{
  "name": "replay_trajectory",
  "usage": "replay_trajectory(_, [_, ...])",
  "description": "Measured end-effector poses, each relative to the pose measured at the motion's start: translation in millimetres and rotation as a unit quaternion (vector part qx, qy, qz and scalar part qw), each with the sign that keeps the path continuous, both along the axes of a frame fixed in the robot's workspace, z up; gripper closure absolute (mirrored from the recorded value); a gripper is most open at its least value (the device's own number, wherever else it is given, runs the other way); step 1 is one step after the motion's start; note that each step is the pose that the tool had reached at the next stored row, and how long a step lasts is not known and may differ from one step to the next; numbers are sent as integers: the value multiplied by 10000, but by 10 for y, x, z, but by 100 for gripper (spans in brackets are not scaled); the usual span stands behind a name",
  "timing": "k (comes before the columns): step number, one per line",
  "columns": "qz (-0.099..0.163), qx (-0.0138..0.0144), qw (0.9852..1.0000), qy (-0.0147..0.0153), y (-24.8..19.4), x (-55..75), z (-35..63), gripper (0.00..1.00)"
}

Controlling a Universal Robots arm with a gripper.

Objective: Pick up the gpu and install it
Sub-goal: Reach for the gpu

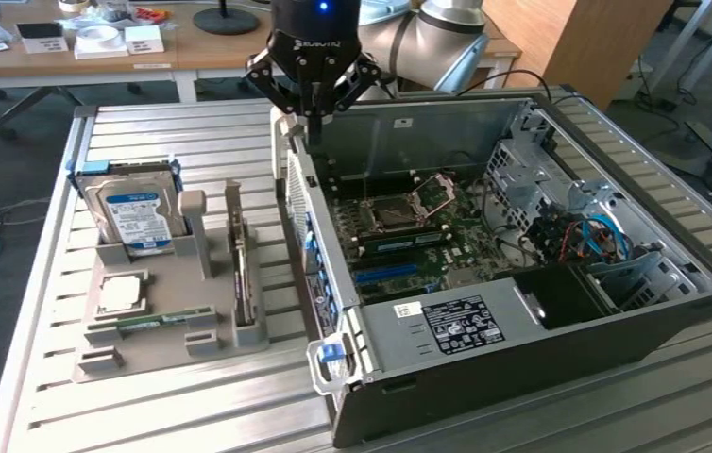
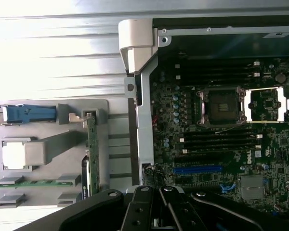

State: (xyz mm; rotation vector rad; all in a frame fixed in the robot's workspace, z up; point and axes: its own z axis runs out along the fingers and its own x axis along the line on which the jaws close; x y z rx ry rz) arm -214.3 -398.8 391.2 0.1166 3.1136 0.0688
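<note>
The gpu (image 1: 242,274) stands on edge in a slot of the grey holder tray (image 1: 161,357), left of the open computer case in the exterior view. In the wrist view the gpu (image 2: 91,144) appears as a thin green strip. My gripper (image 1: 314,127) hangs over the case's side wall near its back corner, well away from the gpu. Its black fingers (image 2: 156,207) are shut with nothing between them.
The open computer case (image 1: 457,330) lies on the slatted table with its motherboard (image 1: 419,236) and a blue slot (image 2: 197,169) exposed. The tray also holds a hard drive (image 1: 136,212), a processor (image 1: 121,293) and a RAM stick (image 1: 155,321). A cluttered desk stands behind.
</note>
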Motion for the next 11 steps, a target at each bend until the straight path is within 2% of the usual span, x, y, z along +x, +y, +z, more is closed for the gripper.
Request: replay_trajectory(11, [0,0,10000,0,0,-97,-1,89])
